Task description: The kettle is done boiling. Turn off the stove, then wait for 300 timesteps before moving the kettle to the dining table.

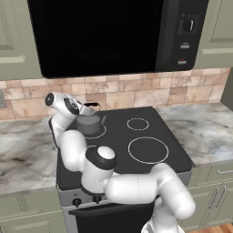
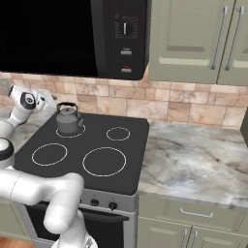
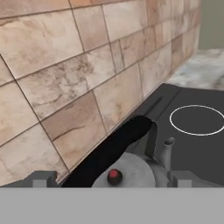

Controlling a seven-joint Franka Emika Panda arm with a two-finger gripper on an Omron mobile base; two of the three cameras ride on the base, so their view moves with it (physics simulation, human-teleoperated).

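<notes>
Two spread fingertips of the gripper [image 3: 113, 178], held open with nothing between them, are seen just above the kettle [image 1: 89, 123], which is seated on the back-left burner of the stove [image 1: 150, 132], close to the tiled wall [image 3: 65, 78].

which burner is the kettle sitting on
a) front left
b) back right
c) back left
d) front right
c, the kettle stands on the ring in the back left corner of the stove, next to the tiled wall, while the other three rings in the right base view are bare.
</notes>
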